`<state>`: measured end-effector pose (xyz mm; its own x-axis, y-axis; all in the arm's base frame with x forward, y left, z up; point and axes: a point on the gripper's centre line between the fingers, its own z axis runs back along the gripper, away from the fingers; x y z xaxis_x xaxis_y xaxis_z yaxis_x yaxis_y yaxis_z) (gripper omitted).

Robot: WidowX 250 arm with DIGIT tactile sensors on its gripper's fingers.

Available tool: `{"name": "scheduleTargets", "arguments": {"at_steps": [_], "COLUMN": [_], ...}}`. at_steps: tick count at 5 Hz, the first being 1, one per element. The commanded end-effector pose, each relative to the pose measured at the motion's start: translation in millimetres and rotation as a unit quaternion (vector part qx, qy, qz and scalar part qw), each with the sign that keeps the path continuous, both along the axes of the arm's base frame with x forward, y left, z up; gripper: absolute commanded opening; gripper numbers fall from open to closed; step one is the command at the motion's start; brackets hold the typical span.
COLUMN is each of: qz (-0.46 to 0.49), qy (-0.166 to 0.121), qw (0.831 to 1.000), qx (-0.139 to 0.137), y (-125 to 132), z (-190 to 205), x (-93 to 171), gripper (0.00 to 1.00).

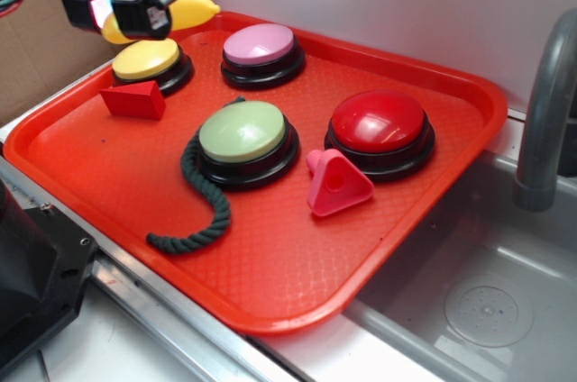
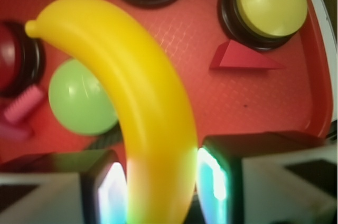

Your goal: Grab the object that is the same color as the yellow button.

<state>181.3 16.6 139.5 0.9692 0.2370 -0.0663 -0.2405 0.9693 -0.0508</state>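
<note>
The object, a glossy yellow banana-shaped crescent (image 2: pixel 137 102), is held between my gripper (image 2: pixel 161 192) fingers, lifted above the tray; from outside it shows as a yellow curve (image 1: pixel 194 9) behind the gripper (image 1: pixel 135 13) at the tray's far left corner. Both pads press against its sides. The yellow button (image 1: pixel 146 59) sits just below the gripper on a black base, and appears as a yellow dome (image 2: pixel 270 1) at the upper right of the wrist view.
On the red tray (image 1: pixel 424 211) are a red wedge block (image 1: pixel 133 99), a pink button (image 1: pixel 260 45), a pale green button (image 1: pixel 242 131) with a dark green rope (image 1: pixel 200 211), a red button (image 1: pixel 379 122) and a pink triangle (image 1: pixel 337 184). A sink (image 1: pixel 487 310) and grey faucet (image 1: pixel 545 112) stand at right.
</note>
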Motion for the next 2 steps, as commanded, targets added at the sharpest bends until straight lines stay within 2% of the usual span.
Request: {"name": "scheduleTargets", "arguments": {"at_steps": [1, 2], "qz": [-0.063, -0.055], "qy": [-0.020, -0.025], "qw": [0.998, 0.998], "qx": [-0.004, 0.013], "y": [9.1, 12.2], "z": [13.0, 14.4], "x": [-13.1, -14.5], "gripper": [0.00, 0.00]}}
